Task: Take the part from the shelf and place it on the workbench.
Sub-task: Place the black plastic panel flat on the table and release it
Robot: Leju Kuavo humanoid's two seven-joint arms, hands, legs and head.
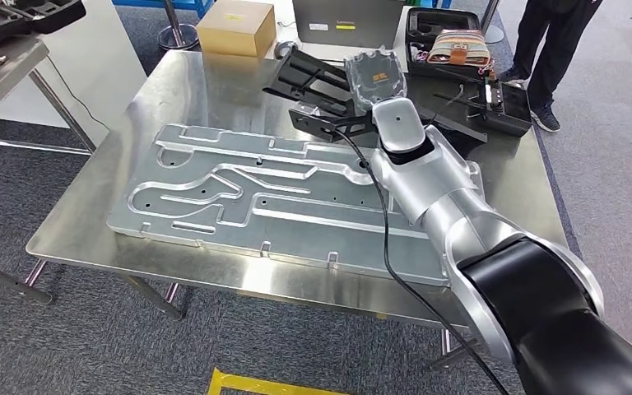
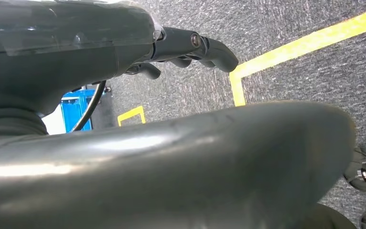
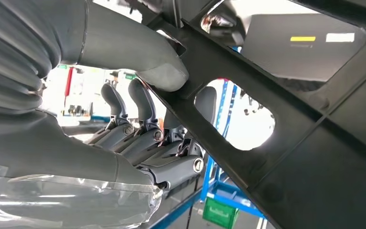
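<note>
A: Where is the black, flat plastic frame part with cut-out openings (image 1: 313,82)?

B: In the head view it is over the far side of the shiny metal surface (image 1: 90,222), grasped by the right robot hand (image 1: 374,78). Whether its underside touches the surface I cannot tell.

A: How does that robot hand grip it?

B: The right wrist view shows the thick grey thumb (image 3: 143,52) pressed on one face of the part (image 3: 276,124), with the darker fingers (image 3: 143,102) behind a bar of it. So it is clamped on the part.

A: And the left robot hand (image 2: 190,47)?

B: In the left wrist view its dark fingers (image 2: 214,50) are stretched out open with nothing in them, above grey carpet (image 2: 314,81) marked with yellow tape lines (image 2: 305,45).

A: What else lies on the surface?

B: A large, flat machined aluminium plate with grooved channels (image 1: 247,197) takes up the near half, just beside the part. A tan cardboard box (image 1: 237,26) stands at the far edge, and an open black case (image 1: 453,41) sits at the far right. A person in dark trousers (image 1: 555,49) stands beyond that corner.
</note>
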